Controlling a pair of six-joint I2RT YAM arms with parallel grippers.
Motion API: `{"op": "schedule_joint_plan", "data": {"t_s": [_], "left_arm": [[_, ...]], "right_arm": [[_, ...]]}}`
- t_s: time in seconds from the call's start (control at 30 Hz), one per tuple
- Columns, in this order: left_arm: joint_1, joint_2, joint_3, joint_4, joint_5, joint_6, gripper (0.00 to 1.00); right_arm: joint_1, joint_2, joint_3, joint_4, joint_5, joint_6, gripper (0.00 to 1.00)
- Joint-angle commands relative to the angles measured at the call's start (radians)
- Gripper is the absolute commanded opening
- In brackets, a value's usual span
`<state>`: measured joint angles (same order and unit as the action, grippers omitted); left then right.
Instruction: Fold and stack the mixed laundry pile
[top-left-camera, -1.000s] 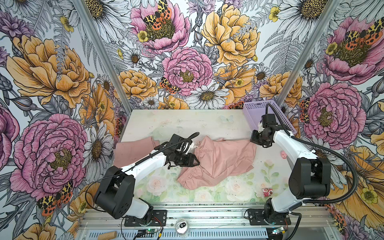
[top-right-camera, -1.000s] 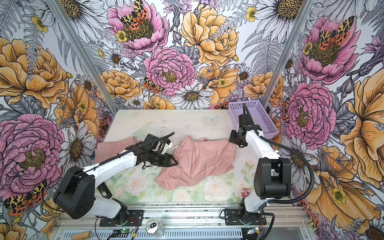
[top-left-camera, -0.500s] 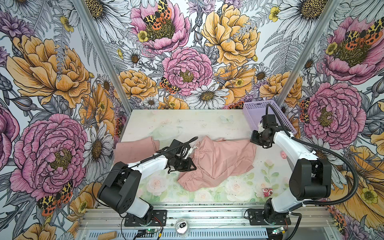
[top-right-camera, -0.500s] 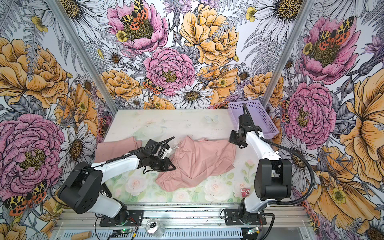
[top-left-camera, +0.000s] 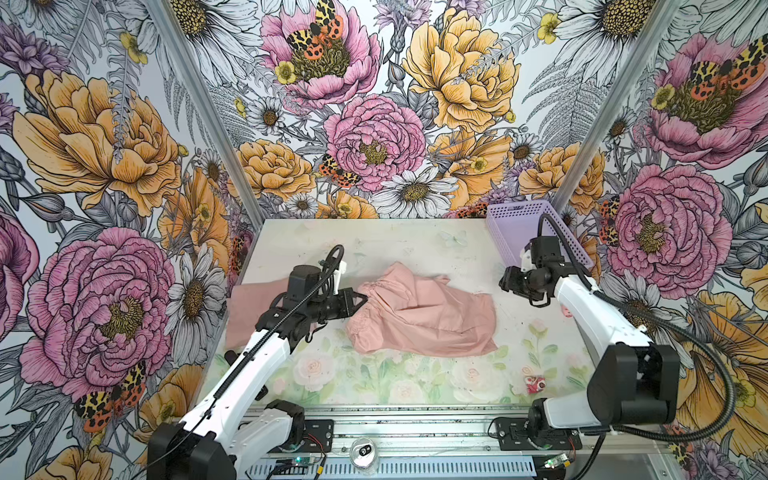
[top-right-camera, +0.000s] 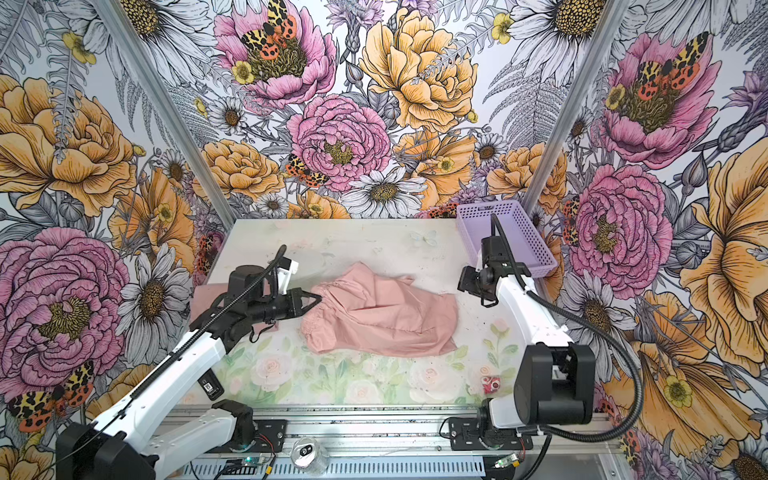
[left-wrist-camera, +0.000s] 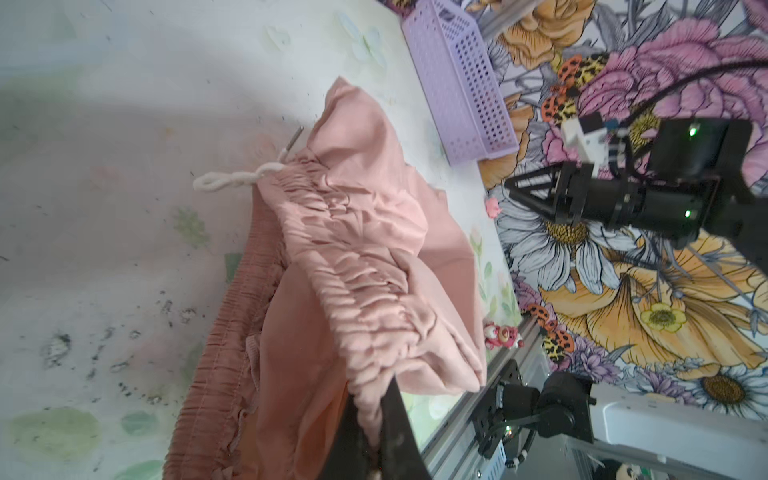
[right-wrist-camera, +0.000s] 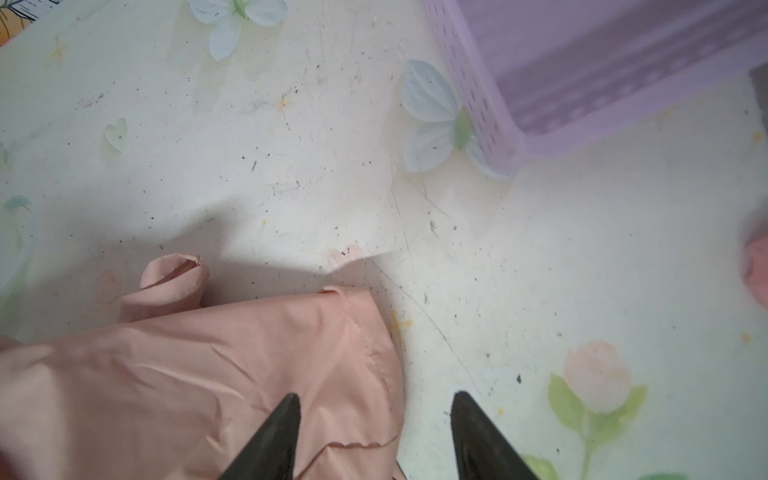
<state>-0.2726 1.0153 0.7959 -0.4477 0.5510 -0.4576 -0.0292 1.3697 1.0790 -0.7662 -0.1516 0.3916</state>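
The laundry on the table is two dusty-pink pieces. A crumpled pink drawstring piece (top-left-camera: 424, 316) (top-right-camera: 382, 320) lies in the middle, and its white cord (left-wrist-camera: 232, 178) trails off the gathered waistband. My left gripper (top-left-camera: 361, 299) (top-right-camera: 318, 300) (left-wrist-camera: 376, 409) is shut on that waistband at the piece's left end. A second pink garment (top-left-camera: 253, 307) (top-right-camera: 203, 297) lies flat at the left, partly hidden under my left arm. My right gripper (top-left-camera: 508, 284) (top-right-camera: 463, 286) (right-wrist-camera: 374, 405) stands open over the piece's right corner (right-wrist-camera: 357, 332), holding nothing.
A lilac perforated basket (top-left-camera: 536, 232) (top-right-camera: 511, 237) (left-wrist-camera: 457, 83) (right-wrist-camera: 582, 83) stands at the back right corner, close behind my right wrist. A small red toy (top-left-camera: 534, 384) (top-right-camera: 490, 384) (left-wrist-camera: 503, 334) lies near the front right edge. A can (top-left-camera: 363, 453) sits on the front rail.
My left gripper has shut on the waistband and drawn back slightly to the left. My right gripper has shifted slightly near the pink fabric's right corner, still holding nothing.
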Motion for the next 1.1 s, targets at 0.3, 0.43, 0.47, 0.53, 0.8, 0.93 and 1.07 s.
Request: {"op": "schedule_joint_plan", "data": {"t_s": [0.3,0.43,0.47,0.53,0.8,0.93,1.07], "left_arm": [[0.073,0.016,0.030,-0.057,0.012,0.031,0.00],[0.094,0.020,0.041,-0.058,0.036,0.039,0.00],[0.097,0.019,0.043,-0.058,0.037,0.040,0.00],[0.100,0.017,0.049,-0.057,0.036,0.039,0.00],[0.131,-0.002,0.200,-0.066,0.024,0.030,0.00],[0.153,0.014,0.337,-0.067,0.020,0.047,0.00],[0.169,0.026,0.438,-0.068,0.016,0.066,0.00]], "right_arm": [[0.122,-0.229,-0.467,0.233,-0.182,0.233,0.60],[0.154,-0.107,-0.489,0.394,-0.217,0.271,0.58],[0.161,-0.076,-0.486,0.426,-0.222,0.278,0.56],[0.173,-0.008,-0.473,0.480,-0.232,0.288,0.44],[0.134,-0.152,-0.264,0.234,-0.165,0.205,0.00],[0.044,-0.219,-0.049,0.055,-0.178,0.119,0.00],[0.004,-0.213,0.165,-0.085,-0.226,0.049,0.00]]}}
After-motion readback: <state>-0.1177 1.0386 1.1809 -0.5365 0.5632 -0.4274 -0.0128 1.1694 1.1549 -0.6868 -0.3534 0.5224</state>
